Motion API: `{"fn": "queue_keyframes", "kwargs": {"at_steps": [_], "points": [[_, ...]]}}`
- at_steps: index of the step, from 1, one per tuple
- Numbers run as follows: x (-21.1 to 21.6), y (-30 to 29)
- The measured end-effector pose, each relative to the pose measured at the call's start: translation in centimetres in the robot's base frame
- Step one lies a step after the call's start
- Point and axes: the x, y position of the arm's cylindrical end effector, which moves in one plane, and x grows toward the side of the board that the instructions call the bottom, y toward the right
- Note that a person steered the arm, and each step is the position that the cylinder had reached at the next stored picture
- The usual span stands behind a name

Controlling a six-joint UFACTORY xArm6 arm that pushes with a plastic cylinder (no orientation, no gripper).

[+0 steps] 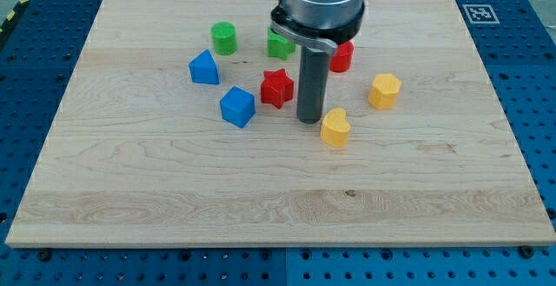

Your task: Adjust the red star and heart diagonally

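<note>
The red star [277, 87] lies near the board's middle. The yellow heart [335, 128] lies to its lower right. My tip [310, 119] rests on the board between them, just right of the star and just upper left of the heart. I cannot tell whether it touches either. A second red block [342, 57] is partly hidden behind the rod at the view's top.
A blue cube [237, 107] sits left of the star, a blue block [204, 67] farther up left. A green cylinder [224, 38] and a green block [279, 44] lie near the top. A yellow hexagon [384, 90] lies at right. The wooden board [130, 199] sits on a blue pegboard table.
</note>
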Motion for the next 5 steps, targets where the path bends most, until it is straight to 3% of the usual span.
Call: {"fn": "queue_keyframes", "kwargs": {"at_steps": [1,5], "points": [[-0.2,-2.9],[-4.2,-3.0]]}}
